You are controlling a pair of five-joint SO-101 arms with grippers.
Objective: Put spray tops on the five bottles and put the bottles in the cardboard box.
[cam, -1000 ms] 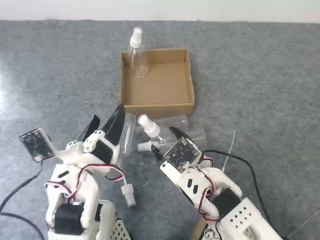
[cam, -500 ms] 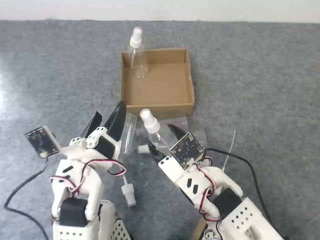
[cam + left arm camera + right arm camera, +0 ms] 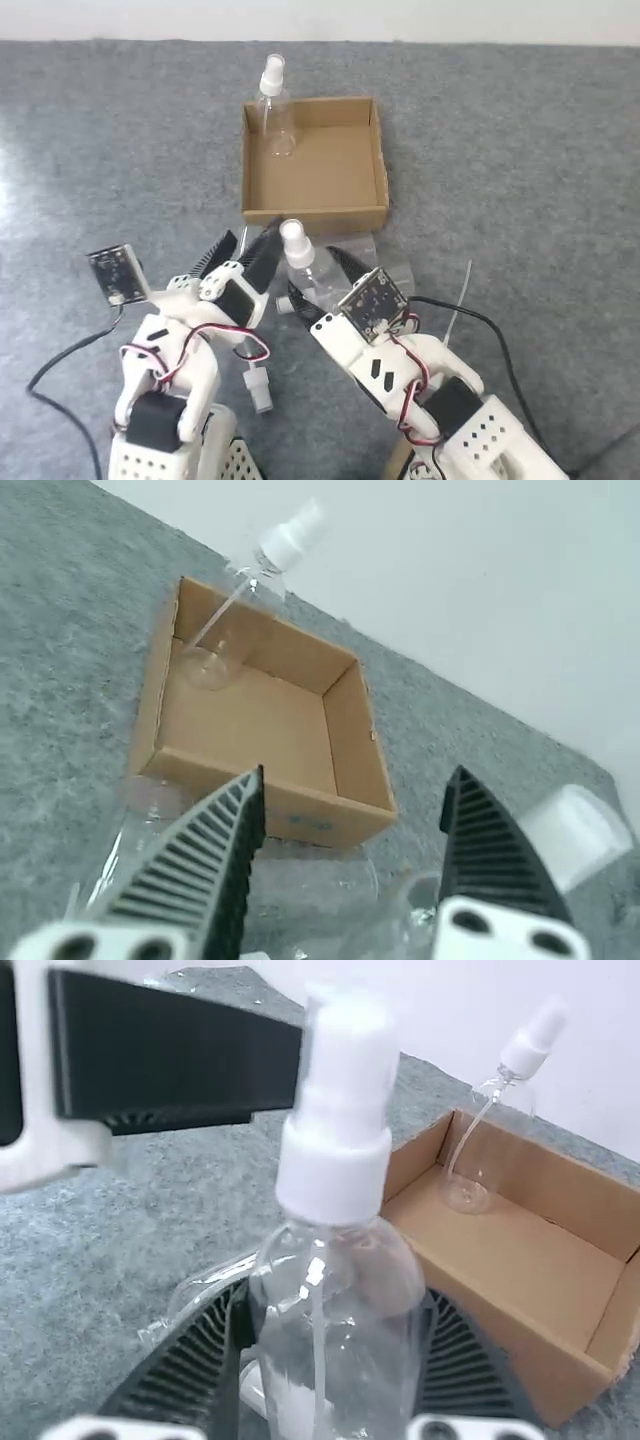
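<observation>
My right pincer [image 3: 320,283] is clenching the bottle [image 3: 335,1290] upright, just before the cardboard box's [image 3: 315,213] near wall. My released left pincer [image 3: 357,810] is swinging in beside its spray top [image 3: 335,1130]. I judge that the top is being seated before boxing.

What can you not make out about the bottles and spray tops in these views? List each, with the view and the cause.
Count of clear bottles lying before the cardboard box: high view, the left gripper and the held bottle cover some.
Base of the held bottle: right wrist view, cut off by the picture's edge.
Whether its spray top is screwed tight: right wrist view, the collar hides the thread.
</observation>
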